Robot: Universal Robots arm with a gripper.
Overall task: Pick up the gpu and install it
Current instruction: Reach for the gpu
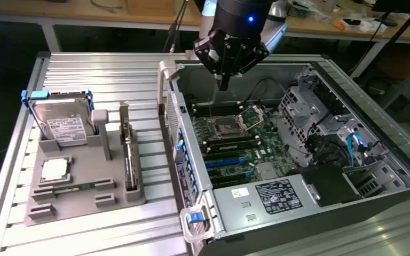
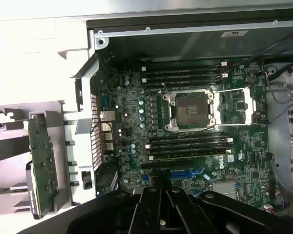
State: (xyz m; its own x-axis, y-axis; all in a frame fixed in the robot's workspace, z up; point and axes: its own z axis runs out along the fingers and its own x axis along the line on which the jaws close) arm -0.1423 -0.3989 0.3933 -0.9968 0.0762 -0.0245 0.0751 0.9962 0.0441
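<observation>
The gpu [image 1: 128, 154] stands on its long edge in a slot of the grey holder [image 1: 112, 200], at the exterior view's left of the computer case. In the wrist view the gpu [image 2: 41, 165] shows as a thin board outside the case wall. My gripper [image 1: 224, 81] hangs above the back part of the open case, over the motherboard [image 1: 237, 141], well apart from the gpu. Its dark fingers [image 2: 151, 204] are pressed together and shut, with nothing between them. Under them lie the motherboard's memory slots [image 2: 185, 173].
A silver hard drive [image 1: 59, 121] with a blue frame stands in the holder, with a processor chip [image 1: 54, 169] and a small green memory stick [image 1: 73, 188] in front. The processor socket [image 2: 190, 109] stands open. Drive cages and cables [image 1: 333, 141] fill the case's far side.
</observation>
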